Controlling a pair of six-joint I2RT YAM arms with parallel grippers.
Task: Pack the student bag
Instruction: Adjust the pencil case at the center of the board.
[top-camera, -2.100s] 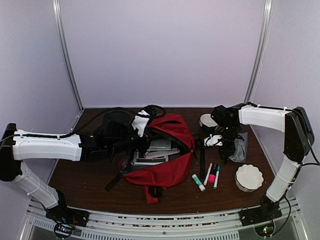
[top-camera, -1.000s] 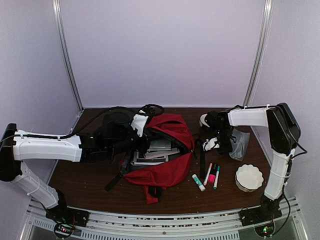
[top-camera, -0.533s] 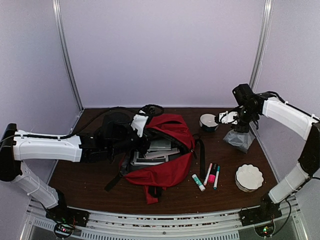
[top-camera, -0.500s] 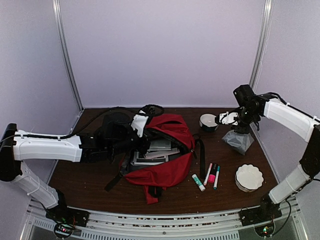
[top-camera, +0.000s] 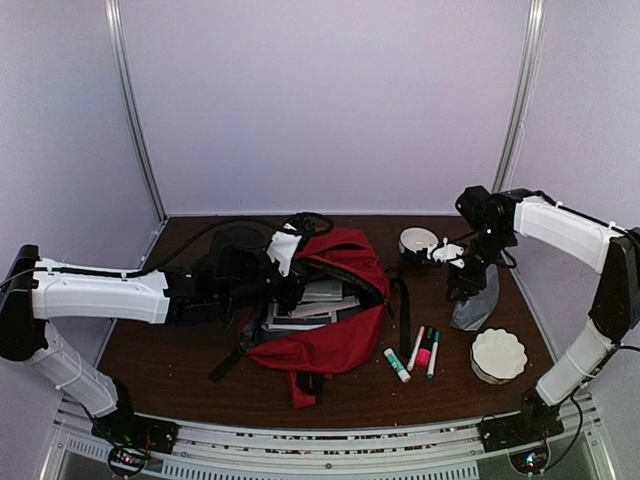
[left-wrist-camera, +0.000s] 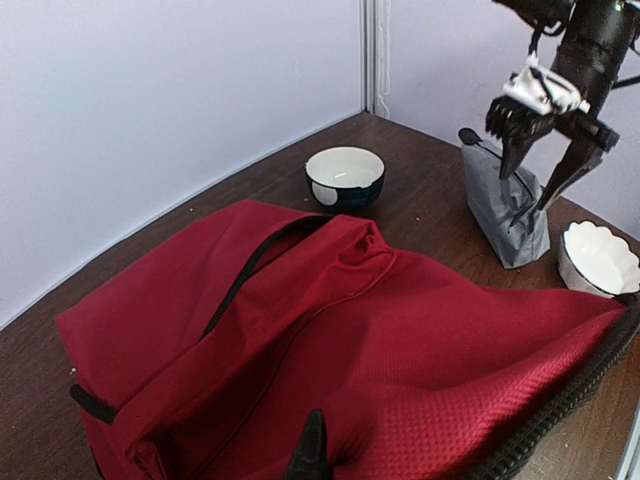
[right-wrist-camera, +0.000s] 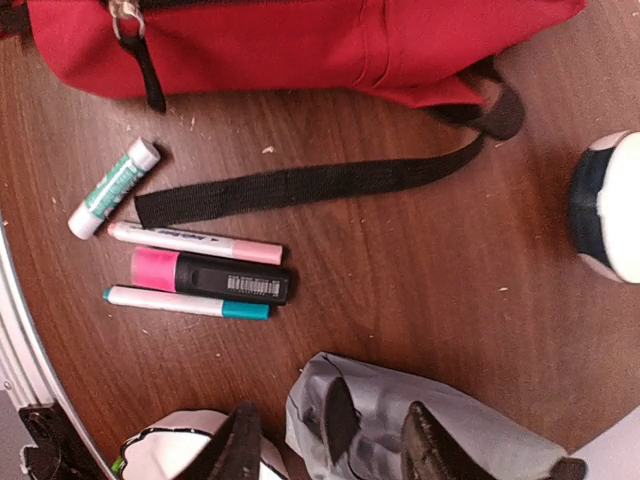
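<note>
The student bag (top-camera: 335, 335) lies open at the table's middle, red with grey lining, with books (top-camera: 315, 300) inside. It fills the left wrist view (left-wrist-camera: 300, 330) and shows at the top of the right wrist view (right-wrist-camera: 300, 40). My left gripper (top-camera: 285, 290) is shut on the bag's red fabric at its upper rim; only one fingertip (left-wrist-camera: 312, 450) shows. My right gripper (top-camera: 462, 285) is open and straddles the top of a small grey pouch (top-camera: 476, 302), which stands right of the bag (left-wrist-camera: 505, 205) (right-wrist-camera: 400, 420). The right gripper also shows in the left wrist view (left-wrist-camera: 530, 185) and its own view (right-wrist-camera: 330, 412).
A glue stick (top-camera: 396, 365), a pink pen (top-camera: 415, 347), a pink-black highlighter (top-camera: 425, 349) and a teal pen (top-camera: 433, 354) lie by the black strap (top-camera: 404, 315). A white scalloped bowl (top-camera: 498, 355) sits front right. A dark bowl (top-camera: 416, 242) sits behind.
My right gripper has risen and is open over the grey pouch, which now stands more upright. The left arm has barely moved.
</note>
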